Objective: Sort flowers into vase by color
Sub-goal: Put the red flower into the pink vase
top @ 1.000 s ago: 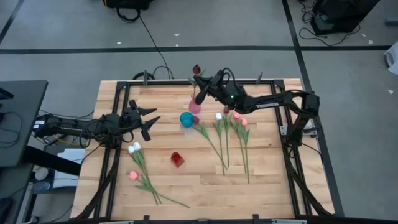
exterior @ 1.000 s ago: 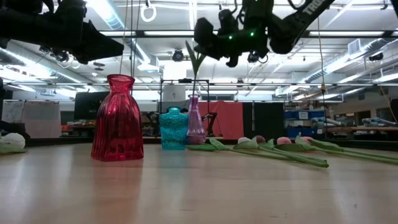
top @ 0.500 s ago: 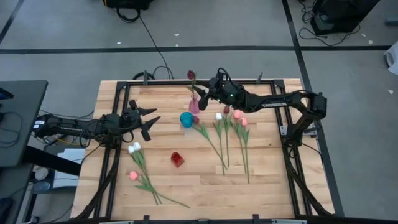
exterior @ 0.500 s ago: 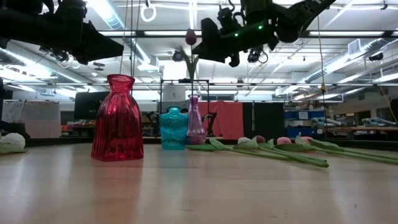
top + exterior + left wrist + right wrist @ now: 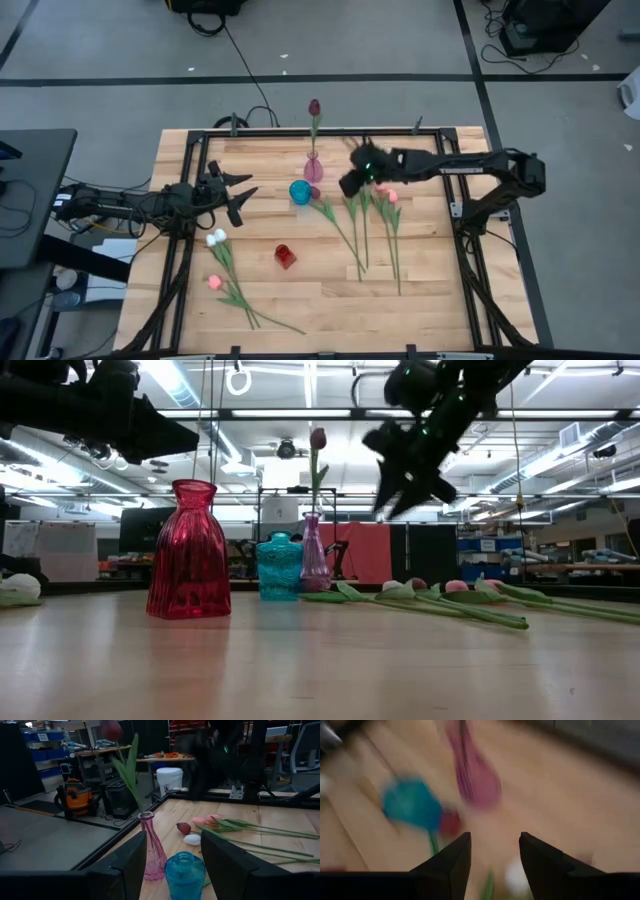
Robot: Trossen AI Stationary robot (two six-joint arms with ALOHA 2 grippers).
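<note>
A pale wooden-plank table (image 5: 300,300) framed in black metal rails stands on a grey concrete floor (image 5: 330,40) marked with dark tape lines. Beyond the table, long fluorescent ceiling lights (image 5: 290,413) run over a workshop with red partition panels (image 5: 365,552), an orange-and-black shop vacuum (image 5: 80,799) and a white plastic bucket (image 5: 170,778).

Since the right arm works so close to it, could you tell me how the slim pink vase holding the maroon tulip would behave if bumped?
The pink vase looks narrow with a small base, so it probably tips easily. The tall maroon tulip rising well above it likely makes it top-heavy. It seems to be thin glass, so likely light and fragile.
</note>
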